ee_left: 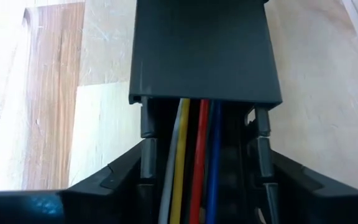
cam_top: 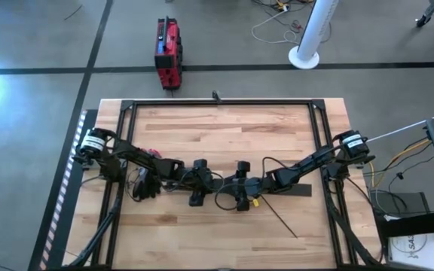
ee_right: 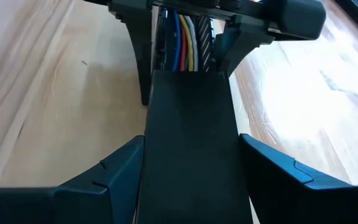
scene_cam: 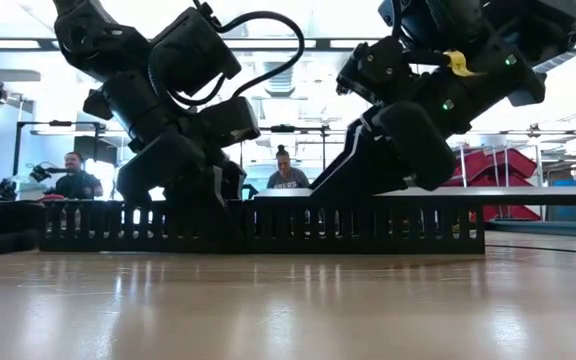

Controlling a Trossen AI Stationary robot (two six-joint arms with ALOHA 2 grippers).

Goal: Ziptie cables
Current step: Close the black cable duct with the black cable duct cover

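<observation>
Left end effector (cam_top: 197,197): clenched on the slotted black duct (scene_cam: 268,228), cables (ee_left: 191,168) lying between its fingers. Right end effector (cam_top: 242,202): clenched on the duct's flat cover (ee_right: 191,137). Ziptie (cam_top: 281,220): on the table (cam_top: 217,135), just right of the right end effector.

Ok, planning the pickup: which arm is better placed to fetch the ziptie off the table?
Right, probably. The ziptie lies to the right of both grippers, close to the right gripper; the left gripper is farther away.
</observation>
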